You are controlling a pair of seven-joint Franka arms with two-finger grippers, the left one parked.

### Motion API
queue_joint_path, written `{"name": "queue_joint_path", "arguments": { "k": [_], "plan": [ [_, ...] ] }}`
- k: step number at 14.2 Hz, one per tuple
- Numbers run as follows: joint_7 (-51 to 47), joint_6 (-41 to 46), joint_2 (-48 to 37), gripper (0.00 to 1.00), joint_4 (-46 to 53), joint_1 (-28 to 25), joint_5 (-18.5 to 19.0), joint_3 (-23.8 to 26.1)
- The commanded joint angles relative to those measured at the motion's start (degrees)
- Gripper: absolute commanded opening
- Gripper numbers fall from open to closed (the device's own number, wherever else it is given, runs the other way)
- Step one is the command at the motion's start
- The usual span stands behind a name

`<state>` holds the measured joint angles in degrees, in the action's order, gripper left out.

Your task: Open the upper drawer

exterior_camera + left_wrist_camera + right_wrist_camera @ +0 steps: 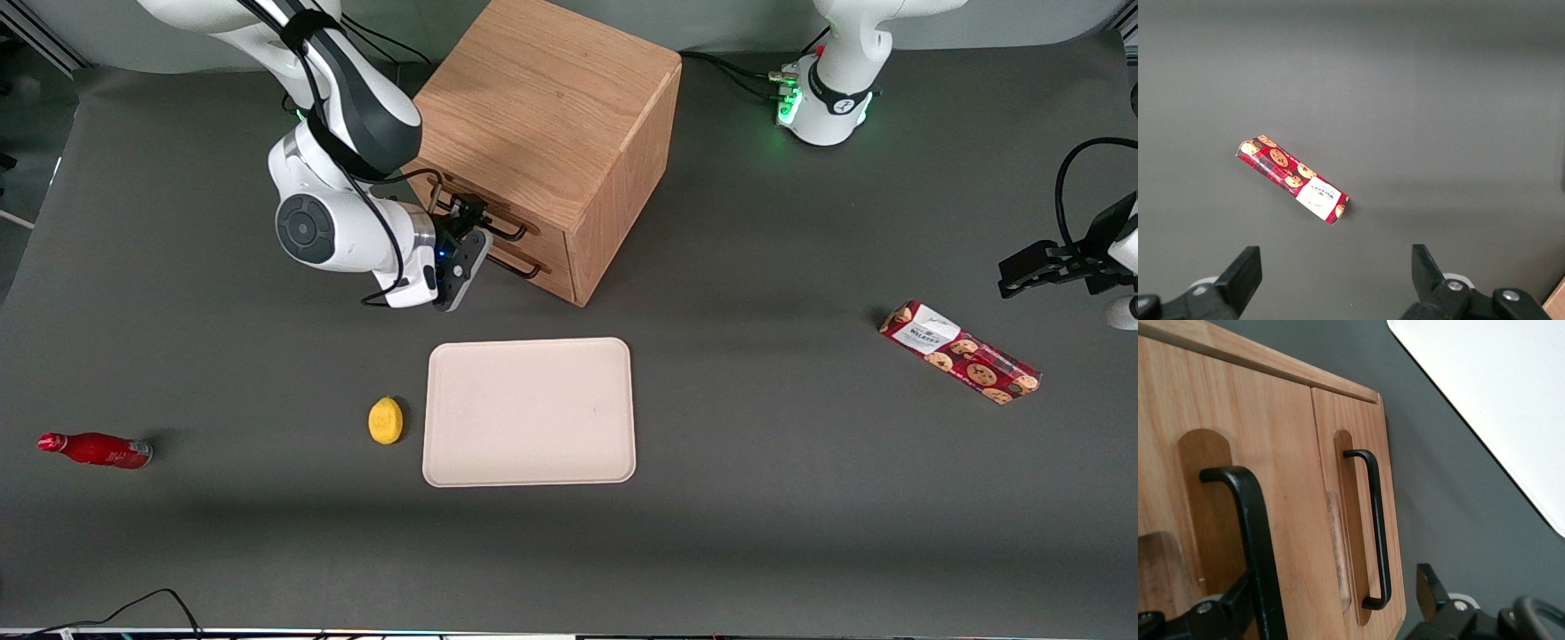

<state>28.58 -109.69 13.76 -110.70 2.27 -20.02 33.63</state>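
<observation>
Fingers (1238, 603): spread apart, one on each side of the upper drawer's black bar handle (1248, 540), not yet clamped on it. In the wrist view the bar runs between the two dark finger tips; whether either pad touches it cannot be told.

Gripper (462, 244): tilted steeply down at the cabinet's front, right against the top handle, wrist turned toward the drawer faces.

Upper drawer (480, 209): top of two in the oak cabinet (551, 116), which stands on the counter (756, 498) farther from the front camera than the tray. It looks fully shut — its face sits flush with the frame.

Lower drawer (1358, 440): just beneath, with a matching handle (1375, 533), also shut and untouched.

Step in hand, as judged: the grasp. Done well, the fingers close squarely on the top bar near its middle, so the pull does not skew the drawer, then draw straight out along the drawer's own line, level, without lifting. The main risk is drifting down to the lower handle.

Other items on the counter — a pale tray (530, 412) nearer the camera than the cabinet, a yellow lemon (386, 420) beside it, a red bottle (93, 450) lying toward the working arm's end, and a red biscuit packet (960, 352) toward the parked arm's end.
</observation>
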Motion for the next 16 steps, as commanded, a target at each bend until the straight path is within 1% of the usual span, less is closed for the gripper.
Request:
{"name": "queue_joint_path", "arguments": {
  "k": [1, 4, 7, 11, 12, 13, 16],
  "plan": [
    [1.92, -1.32, -1.19, 1.00, -0.58, 0.81, -0.73, -0.05],
    [2.10, -1.50, 0.91, 1.00, 2.49, 1.07, 1.03, -1.02],
    [2.10, -1.58, 3.90, 1.00, 5.66, 0.89, 6.03, -1.99],
    [2.27, -1.58, 8.03, 1.00, 10.58, 1.07, 11.66, -3.74],
    [3.67, -1.58, 9.34, 1.00, 12.07, 1.07, 13.07, -4.01],
    [5.94, -1.58, 10.49, 1.00, 13.74, 1.07, 13.95, -5.14],
    [14.47, -0.27, 13.48, 1.00, 20.76, 1.07, 13.87, -9.80]
  ]
}}
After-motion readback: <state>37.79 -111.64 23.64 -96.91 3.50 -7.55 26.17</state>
